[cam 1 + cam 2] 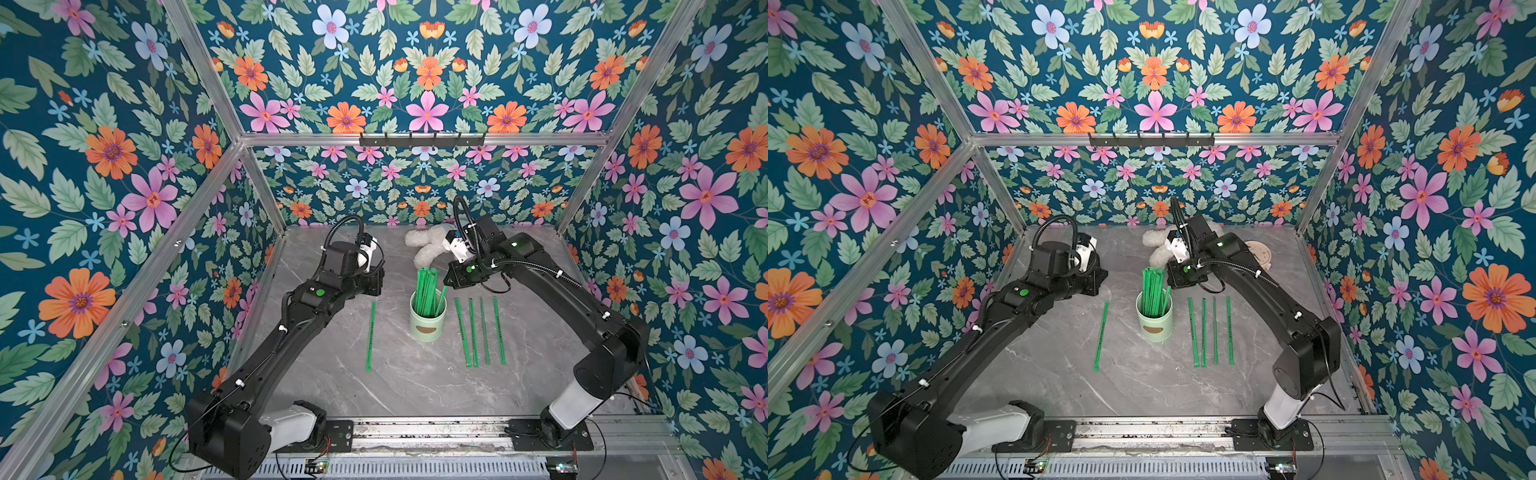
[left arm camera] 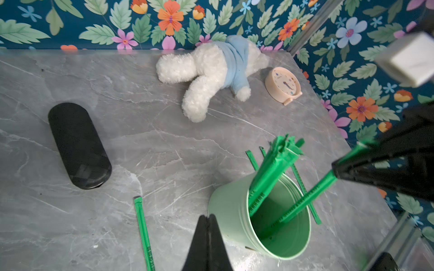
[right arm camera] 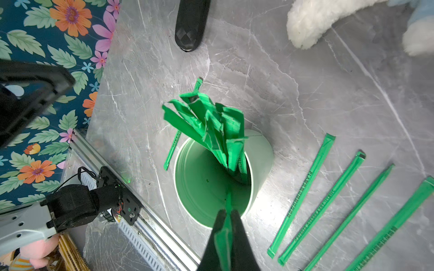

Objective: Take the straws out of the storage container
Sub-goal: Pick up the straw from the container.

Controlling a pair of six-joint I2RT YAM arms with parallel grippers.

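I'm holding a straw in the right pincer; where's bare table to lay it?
Widest bare marble lies between the front rail and the near ends of the laid straws. A narrower strip runs between the rightmost straw and the right arm. Crowded: around the storage container, and at the back by the plush toy and clock.

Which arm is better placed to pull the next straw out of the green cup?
Right. The right gripper is shut on a straw leaning in the storage container, so it likely only needs to lift. The left gripper is shut on nothing, beside the container.
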